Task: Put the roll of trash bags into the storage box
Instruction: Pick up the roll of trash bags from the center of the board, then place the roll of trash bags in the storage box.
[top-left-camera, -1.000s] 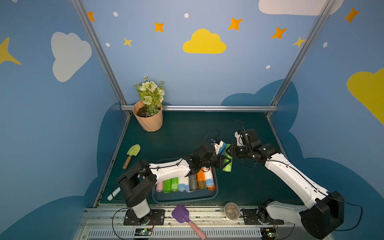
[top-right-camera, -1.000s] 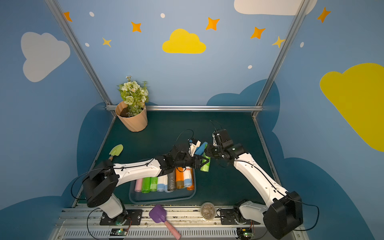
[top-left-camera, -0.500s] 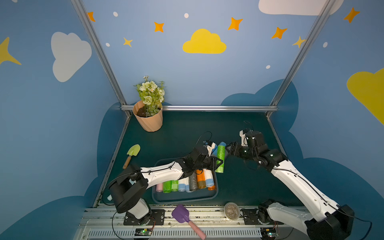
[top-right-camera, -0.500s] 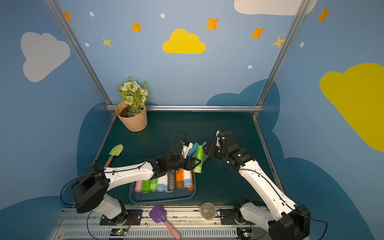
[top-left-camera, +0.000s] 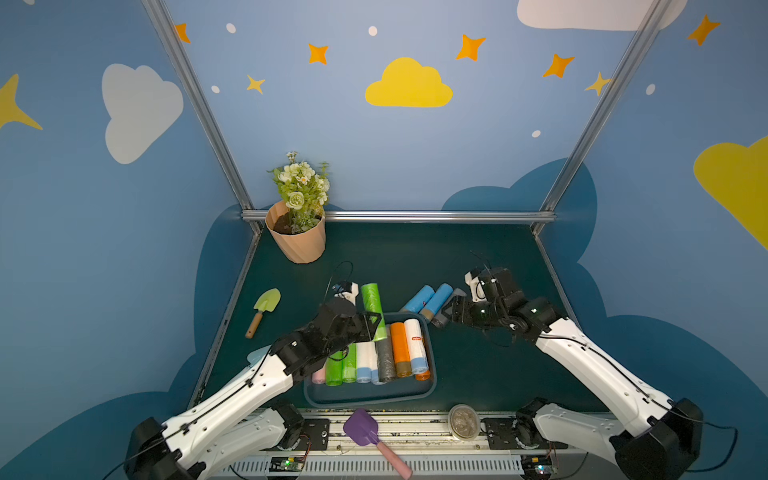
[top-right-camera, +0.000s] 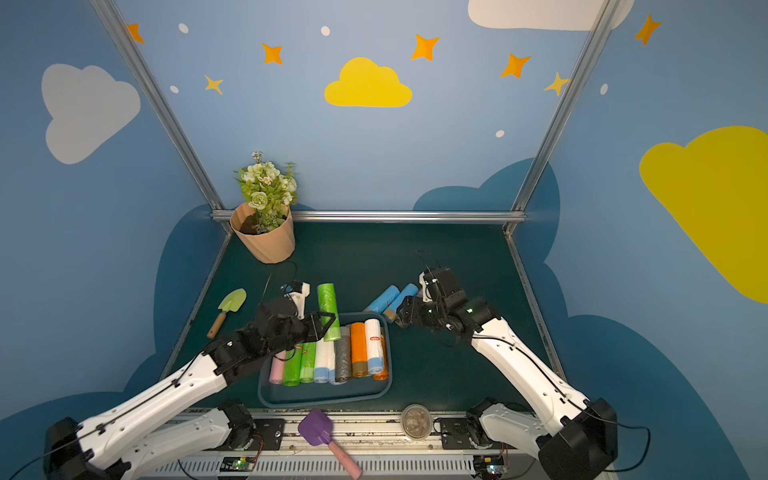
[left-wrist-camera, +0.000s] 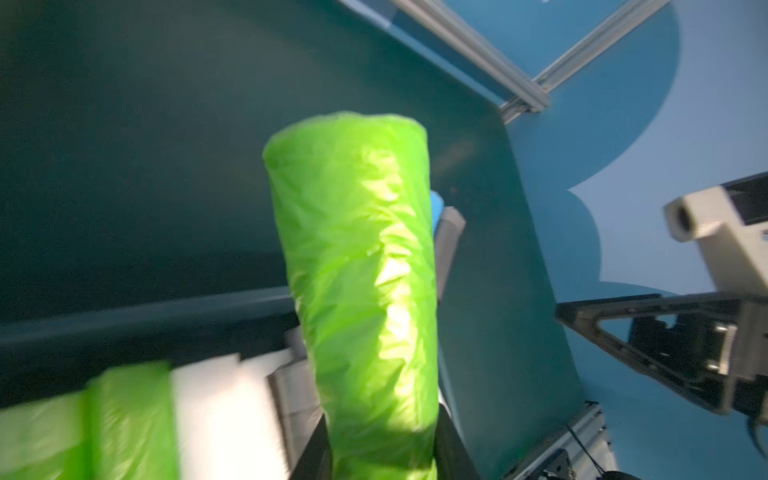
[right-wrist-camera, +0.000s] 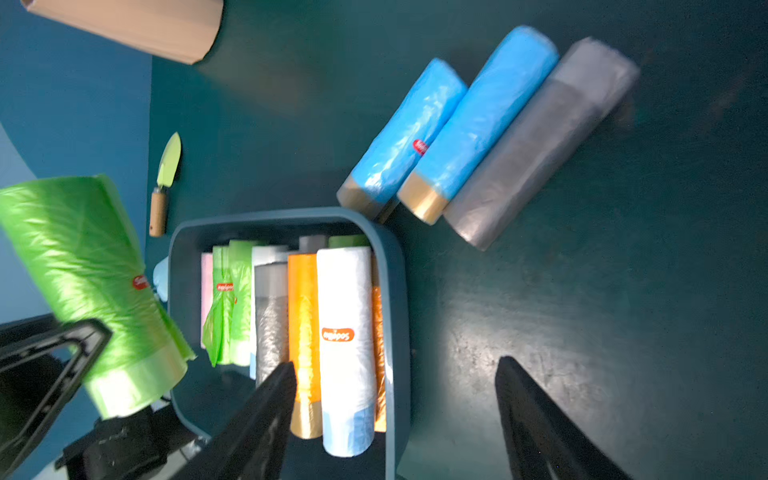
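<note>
We see the left gripper (top-left-camera: 368, 325) clamped tight on the lower end of the green roll of trash bags (top-left-camera: 372, 300). The roll is held tilted above the far rim of the storage box (top-left-camera: 368, 395), at about the box's twelve o'clock, with its free end pointing toward twelve o'clock; it is not yet lying inside. In the box a row of rolls (top-left-camera: 400, 349) lies side by side: pink, green, white, grey, orange and white. The right gripper (right-wrist-camera: 397, 363) hovers at about two o'clock of the box with its jaws spread wide and nothing between them. Just beyond it, at the box's one o'clock, two blue rolls (top-left-camera: 439, 296) and a grey roll (right-wrist-camera: 536, 141) lie touching each other on the dark green table (top-left-camera: 415, 257). A peach flowerpot (top-left-camera: 297, 241) stands at eleven o'clock, well apart from the box.
</note>
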